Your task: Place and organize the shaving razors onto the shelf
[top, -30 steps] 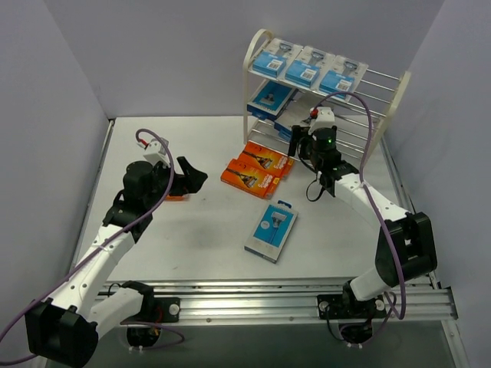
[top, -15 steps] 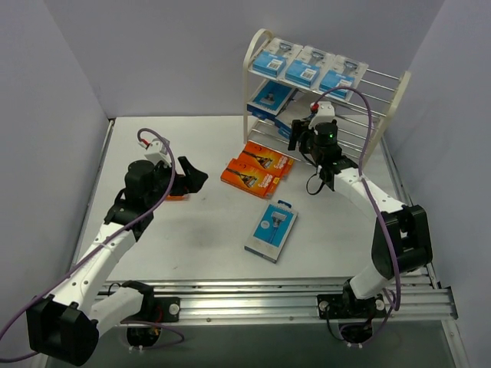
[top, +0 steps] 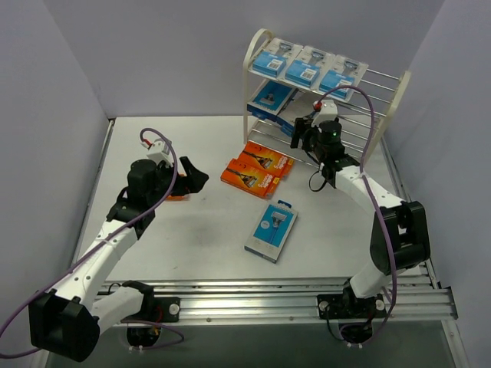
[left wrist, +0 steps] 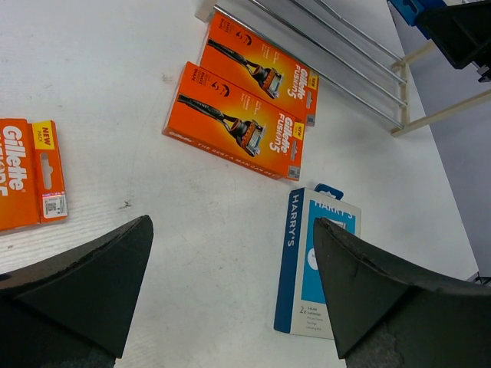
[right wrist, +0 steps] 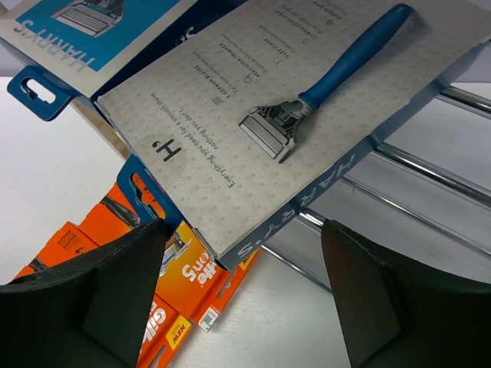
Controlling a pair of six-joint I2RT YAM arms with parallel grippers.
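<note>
A white, finely textured tabletop point(top: 207, 230) is enclosed by pale lilac walls point(top: 153, 54); the left gripper point(left wrist: 232, 221) and right gripper point(right wrist: 244, 222) are both held with jaws spread.

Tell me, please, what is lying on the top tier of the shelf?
Three blue razor packs lie side by side on the top tier of the shelf; its right end shows bare rods. Their undersides and much of the tier below are covered.

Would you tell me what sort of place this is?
Probably a robotics lab cell staged like a shop: plain walls enclose the table, robot arms sit on a rail, and a shelf holds retail razor packs.
</note>
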